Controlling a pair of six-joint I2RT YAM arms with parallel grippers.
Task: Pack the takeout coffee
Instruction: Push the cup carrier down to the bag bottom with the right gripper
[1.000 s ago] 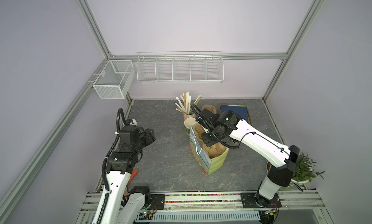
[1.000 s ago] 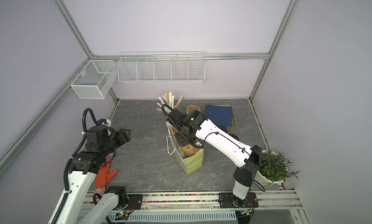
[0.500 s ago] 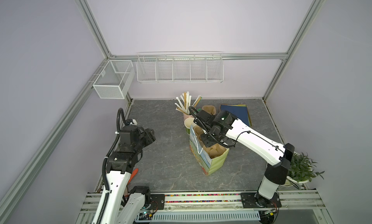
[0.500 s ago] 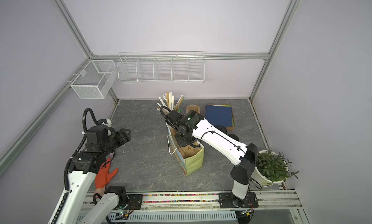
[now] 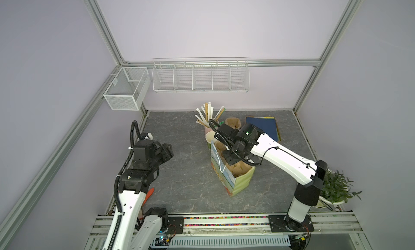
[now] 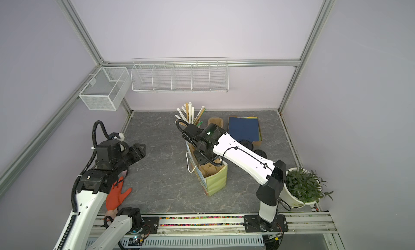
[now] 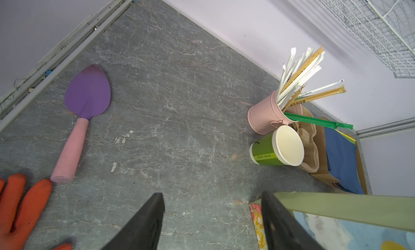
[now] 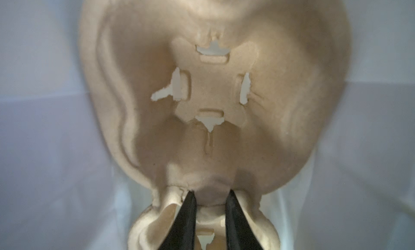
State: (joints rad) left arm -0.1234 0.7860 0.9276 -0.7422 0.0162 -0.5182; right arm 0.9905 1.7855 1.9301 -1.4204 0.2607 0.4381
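Pulp carrier (image 8: 208, 91) sits pinched in nearly closed right fingers (image 8: 187, 215) inside the bag (image 5: 243, 181); its thin ridge could tear. Left fingers (image 7: 146, 226) gape empty.

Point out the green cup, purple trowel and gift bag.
green cup (image 7: 265, 151): left wrist view, side wall.
purple trowel (image 7: 88, 91): left wrist view, blade.
gift bag (image 5: 243, 181): a top view, green end.

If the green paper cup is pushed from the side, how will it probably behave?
The green paper cup looks empty, so it is probably very light and apt to tip. Its thin paper wall would likely dent under a firm squeeze.
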